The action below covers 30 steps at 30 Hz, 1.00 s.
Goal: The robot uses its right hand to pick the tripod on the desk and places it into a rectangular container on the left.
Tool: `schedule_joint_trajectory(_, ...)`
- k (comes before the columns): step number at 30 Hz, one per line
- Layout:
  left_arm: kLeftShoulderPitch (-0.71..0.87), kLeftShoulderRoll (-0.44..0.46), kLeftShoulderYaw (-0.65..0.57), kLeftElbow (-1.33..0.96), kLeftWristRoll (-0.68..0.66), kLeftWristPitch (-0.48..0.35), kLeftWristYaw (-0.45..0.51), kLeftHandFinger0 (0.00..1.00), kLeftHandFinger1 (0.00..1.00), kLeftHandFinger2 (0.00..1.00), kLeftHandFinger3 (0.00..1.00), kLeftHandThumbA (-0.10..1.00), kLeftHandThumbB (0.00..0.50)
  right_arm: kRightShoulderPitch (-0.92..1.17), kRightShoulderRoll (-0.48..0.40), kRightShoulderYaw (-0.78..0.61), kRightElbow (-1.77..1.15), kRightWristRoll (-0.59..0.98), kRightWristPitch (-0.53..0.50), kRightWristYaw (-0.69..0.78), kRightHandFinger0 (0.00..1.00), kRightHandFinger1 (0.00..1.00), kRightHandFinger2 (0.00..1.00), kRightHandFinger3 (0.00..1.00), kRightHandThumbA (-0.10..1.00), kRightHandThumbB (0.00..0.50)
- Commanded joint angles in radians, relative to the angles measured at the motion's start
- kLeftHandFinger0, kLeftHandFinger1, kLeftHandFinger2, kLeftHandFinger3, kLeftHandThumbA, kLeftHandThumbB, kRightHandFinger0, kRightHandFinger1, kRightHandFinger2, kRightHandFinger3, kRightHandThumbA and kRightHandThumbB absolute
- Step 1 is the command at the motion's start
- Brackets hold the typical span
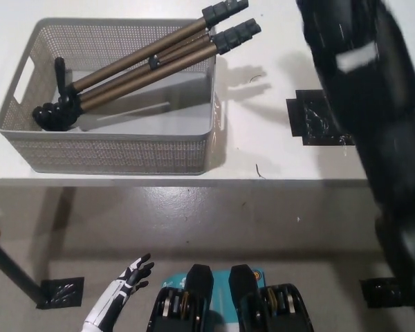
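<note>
White desk (pixel 277 155), tripod (pixel 138 66) in mesh container (pixel 117 155), grey floor (pixel 214 221), left hand (pixel 128 280) fingers spread, right hand's state hidden

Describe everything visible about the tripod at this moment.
The tripod is folded, with bronze-coloured metal-looking legs and black fittings. It lies slanted in the grey mesh container: its black head sits low at the left end inside, and its black-capped feet stick out over the right rim, above the desk. No hand touches it.
</note>
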<state>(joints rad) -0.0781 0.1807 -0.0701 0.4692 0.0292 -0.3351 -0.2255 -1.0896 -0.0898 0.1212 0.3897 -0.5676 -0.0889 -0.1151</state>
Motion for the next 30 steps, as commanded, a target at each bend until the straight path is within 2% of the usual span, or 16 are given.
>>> schedule_joint_trajectory(1, -0.028, 0.008, 0.013, -0.056, -0.041, 0.002, -0.015, 1.0, 1.0, 1.0, 1.0, 1.0, 0.5, 0.756, -0.075, -0.166, -1.01, 0.576, -0.094, -0.027, 1.0, 1.0, 1.0, 1.0, 1.0, 0.38)
schedule_joint_trajectory(3, -0.022, 0.004, 0.014, -0.101, -0.051, 0.02, -0.018, 1.0, 1.0, 1.0, 1.0, 1.0, 0.5, 0.931, -0.044, -0.099, -0.955, 0.527, -0.203, -0.053, 1.0, 1.0, 1.0, 1.0, 1.0, 0.354)
schedule_joint_trajectory(7, -0.041, -0.001, 0.017, -0.12, -0.071, -0.01, -0.026, 1.0, 1.0, 1.0, 1.0, 1.0, 0.5, 1.106, -0.01, -0.036, -0.779, 0.555, -0.319, -0.04, 1.0, 1.0, 1.0, 1.0, 1.0, 0.365)
schedule_joint_trajectory(10, -0.047, -0.005, 0.02, -0.135, -0.079, -0.013, -0.024, 1.0, 1.0, 1.0, 1.0, 1.0, 0.5, 1.162, 0.034, -0.032, -0.605, 0.569, -0.379, -0.024, 1.0, 1.0, 1.0, 1.0, 1.0, 0.311)
schedule_joint_trajectory(11, -0.05, -0.008, 0.021, -0.137, -0.084, -0.008, -0.026, 1.0, 1.0, 1.0, 1.0, 1.0, 0.5, 1.173, 0.043, -0.03, -0.565, 0.576, -0.381, -0.012, 1.0, 1.0, 1.0, 1.0, 1.0, 0.321)
schedule_joint_trajectory(14, -0.068, -0.007, 0.028, -0.127, -0.088, -0.009, -0.023, 1.0, 1.0, 1.0, 1.0, 1.0, 0.5, 1.176, 0.049, -0.025, -0.468, 0.591, -0.381, 0.031, 1.0, 1.0, 1.0, 1.0, 1.0, 0.282)
schedule_joint_trajectory(16, -0.079, -0.007, 0.032, -0.124, -0.084, 0.001, -0.016, 1.0, 1.0, 1.0, 1.0, 1.0, 0.5, 1.17, 0.053, -0.028, -0.431, 0.594, -0.38, 0.043, 1.0, 1.0, 1.0, 1.0, 1.0, 0.29)
schedule_joint_trajectory(18, -0.095, -0.007, 0.036, -0.115, -0.082, 0.006, -0.01, 1.0, 1.0, 1.0, 1.0, 1.0, 0.5, 1.148, 0.054, -0.037, -0.366, 0.593, -0.381, 0.054, 1.0, 1.0, 1.0, 1.0, 1.0, 0.248)
schedule_joint_trajectory(20, -0.102, -0.004, 0.038, -0.106, -0.079, 0.009, -0.009, 1.0, 1.0, 1.0, 1.0, 1.0, 0.5, 1.131, 0.064, -0.056, -0.299, 0.592, -0.359, 0.056, 1.0, 1.0, 1.0, 1.0, 1.0, 0.262)
schedule_joint_trajectory(24, -0.11, -0.003, 0.042, -0.084, -0.08, -0.001, -0.01, 1.0, 1.0, 1.0, 1.0, 1.0, 0.5, 1.097, 0.078, -0.085, -0.183, 0.638, -0.372, 0.082, 1.0, 1.0, 1.0, 1.0, 1.0, 0.248)
schedule_joint_trajectory(28, -0.124, -0.002, 0.042, -0.064, -0.08, 0.0, -0.014, 1.0, 1.0, 1.0, 1.0, 1.0, 0.5, 1.066, 0.076, -0.107, -0.124, 0.676, -0.376, 0.111, 1.0, 1.0, 1.0, 1.0, 1.0, 0.205)
schedule_joint_trajectory(30, -0.131, 0.001, 0.04, -0.054, -0.077, 0.0, -0.014, 1.0, 1.0, 1.0, 1.0, 1.0, 0.5, 1.061, 0.079, -0.114, -0.12, 0.69, -0.356, 0.122, 1.0, 1.0, 1.0, 1.0, 1.0, 0.205)
